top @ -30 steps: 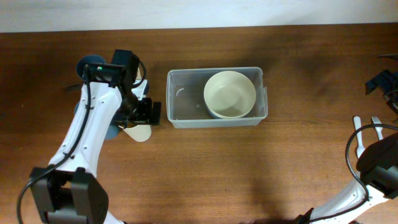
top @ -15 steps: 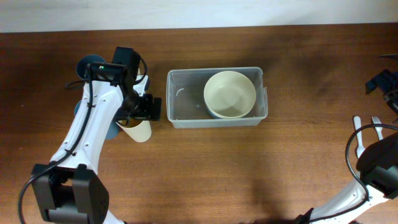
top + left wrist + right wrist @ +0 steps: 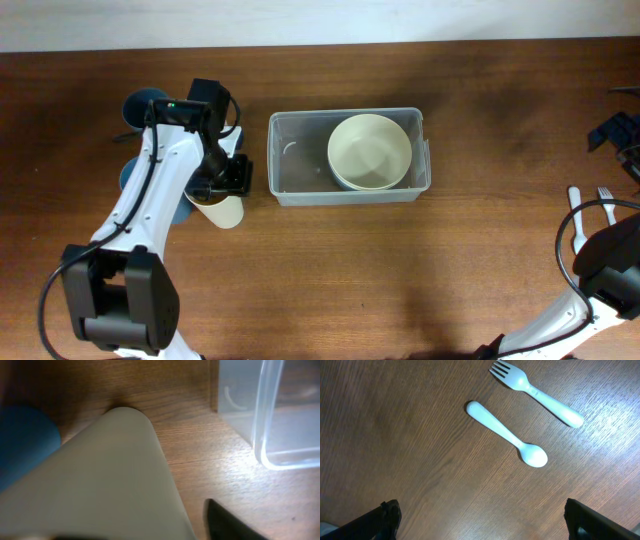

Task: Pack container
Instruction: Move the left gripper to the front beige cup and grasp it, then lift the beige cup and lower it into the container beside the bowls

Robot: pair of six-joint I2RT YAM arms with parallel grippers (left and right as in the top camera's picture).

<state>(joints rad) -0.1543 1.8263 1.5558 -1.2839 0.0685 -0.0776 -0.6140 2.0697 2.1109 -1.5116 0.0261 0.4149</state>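
The left arm [image 3: 150,215] reaches up from the bottom edge of the table [image 3: 330,280] and bends to the right near the top. Its gripper [image 3: 225,180] hangs low, just left of the container [image 3: 283,165]. A cream cup [image 3: 226,212] sits right under it, standing upright with its open rim up. In the left wrist view the cup [image 3: 110,485] fills most of the picture. One dark finger [image 3: 225,522] shows at the bottom, with a thin strip of table between it and the cup. I cannot tell if the jaws are pinching the cup or only sitting around it.

The right arm [image 3: 605,265] is far off at the right edge of the table. Its gripper [image 3: 480,505] points down at the wood, and its jaws are spread wide with nothing between them.

The container stands in the middle of the table, toward the back. A cream bowl [image 3: 370,150] sits inside it on the right side. The left side has nothing in it. Its rounded corner [image 3: 270,445] is near the cup but does not touch it.

Blue things [image 3: 140,105] lie around the left arm, partly hidden by it. One blue thing [image 3: 25,440] sits just beside the cup. A white fork [image 3: 535,392] and a white spoon [image 3: 507,435] lie side by side on the table under the right gripper, not touching.
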